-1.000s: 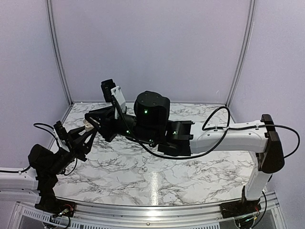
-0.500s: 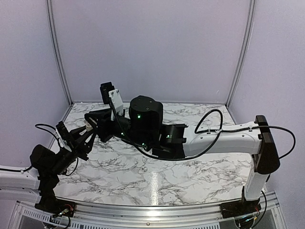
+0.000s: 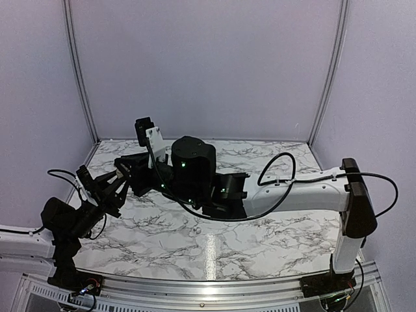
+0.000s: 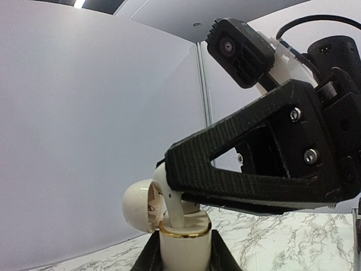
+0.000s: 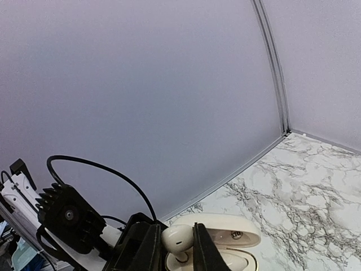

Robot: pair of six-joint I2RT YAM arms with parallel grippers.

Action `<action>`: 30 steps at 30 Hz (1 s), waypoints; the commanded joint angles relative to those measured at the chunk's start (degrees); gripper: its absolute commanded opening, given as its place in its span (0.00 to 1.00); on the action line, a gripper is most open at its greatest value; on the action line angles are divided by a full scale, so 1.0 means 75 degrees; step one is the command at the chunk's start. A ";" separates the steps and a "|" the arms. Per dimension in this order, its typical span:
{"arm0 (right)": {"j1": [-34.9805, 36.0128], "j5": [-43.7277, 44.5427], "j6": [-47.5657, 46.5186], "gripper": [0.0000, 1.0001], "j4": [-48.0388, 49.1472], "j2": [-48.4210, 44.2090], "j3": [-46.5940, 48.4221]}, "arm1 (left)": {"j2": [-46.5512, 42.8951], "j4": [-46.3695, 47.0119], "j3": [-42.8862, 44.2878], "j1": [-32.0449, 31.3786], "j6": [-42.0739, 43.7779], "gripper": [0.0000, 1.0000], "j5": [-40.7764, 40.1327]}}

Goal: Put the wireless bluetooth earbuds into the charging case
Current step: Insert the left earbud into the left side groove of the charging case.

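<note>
Right tool (image 5: 175, 249) pinching earbud (image 5: 177, 236) stem-down, case (image 4: 184, 252) upright

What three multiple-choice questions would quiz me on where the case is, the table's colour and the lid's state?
1. The small glossy white plastic charging case is: A on the table; B in the left gripper; C hidden.
2. The marble-patterned table is: A white with grey veins; B green; C black.
3. The case's hinged lid is: A shut; B open; C removed.
B, that gripper's fingers clamp it; A, the top view shows it; B, it stands tipped aside while the right gripper holds a tiny white earbud at the opening.
</note>
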 commanded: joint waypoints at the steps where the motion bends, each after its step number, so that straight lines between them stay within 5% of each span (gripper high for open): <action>1: 0.0088 0.0091 0.0075 0.01 0.0147 0.0169 0.0380 | -0.0100 0.0463 -0.0055 0.0027 0.0129 0.00 -0.0097; 30: 0.0122 0.0857 0.0219 0.22 -0.0282 0.0177 0.0374 | -0.0427 0.0463 -0.0093 0.0021 0.0001 0.00 -0.0260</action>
